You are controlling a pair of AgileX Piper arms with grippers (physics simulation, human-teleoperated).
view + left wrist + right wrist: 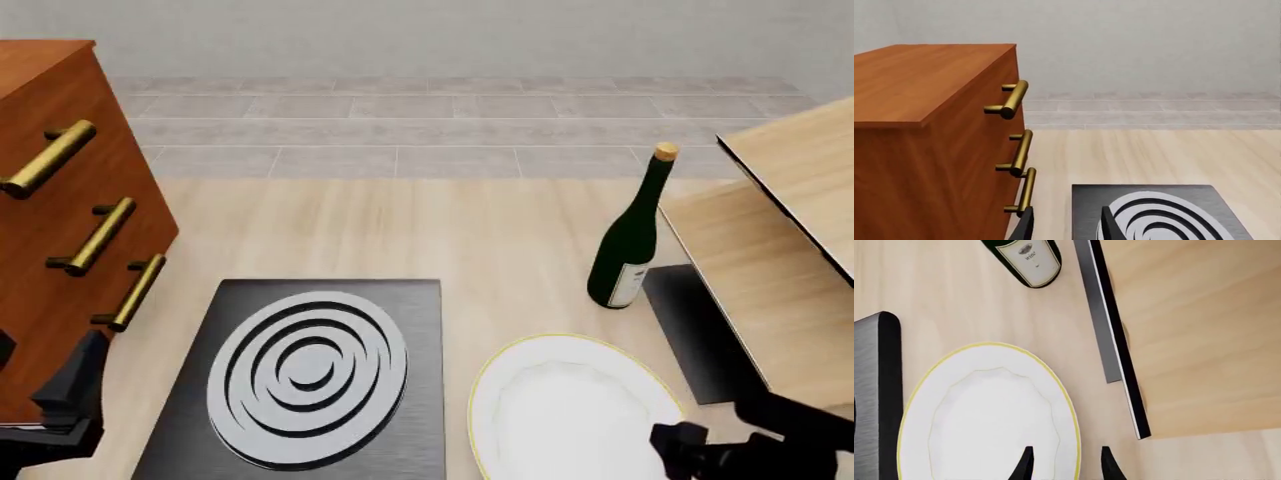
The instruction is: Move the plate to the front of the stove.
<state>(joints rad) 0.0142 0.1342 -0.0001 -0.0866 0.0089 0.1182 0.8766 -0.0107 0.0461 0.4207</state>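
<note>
Bright, even, diffuse light with no clear source, sharp simulator renders throughout, barely any cast shadows on the table (441,230), soft sheen on the plate (567,410), no blur, no edge distortion

Plain pale wall (441,35) is running across the back, with a grey tiled strip (441,130) sitting below it. Light wood tabletop (441,230) is filling the rest. Reddish wooden drawer cabinet (54,230) with brass handles (100,235) is standing off left, light wood boards (787,230) leaning right.

Plate (567,410) lies right of stove (310,375), behind it bottle (631,236).
</note>
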